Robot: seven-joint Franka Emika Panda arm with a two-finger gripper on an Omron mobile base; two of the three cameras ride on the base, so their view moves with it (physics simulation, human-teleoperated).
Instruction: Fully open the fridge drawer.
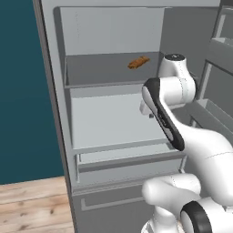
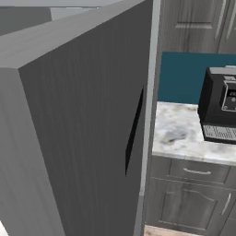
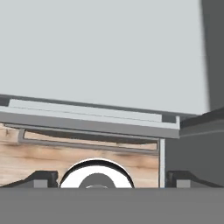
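Reaching low, the gripper (image 3: 105,177) shows spread fingertips gripping nothing; the fridge drawer (image 1: 127,160), lower centre, seems barely out, so a misaligned grab could slip off its bar.

My views are evenly lit and flat, with no glare and no clear light source. Inside the fridge (image 1: 113,113) soft shade darkens the upper shelf (image 1: 109,68) recess. Everything looks slightly soft and pixelated, with jagged edges. My hand view shows pale, featureless grey above.
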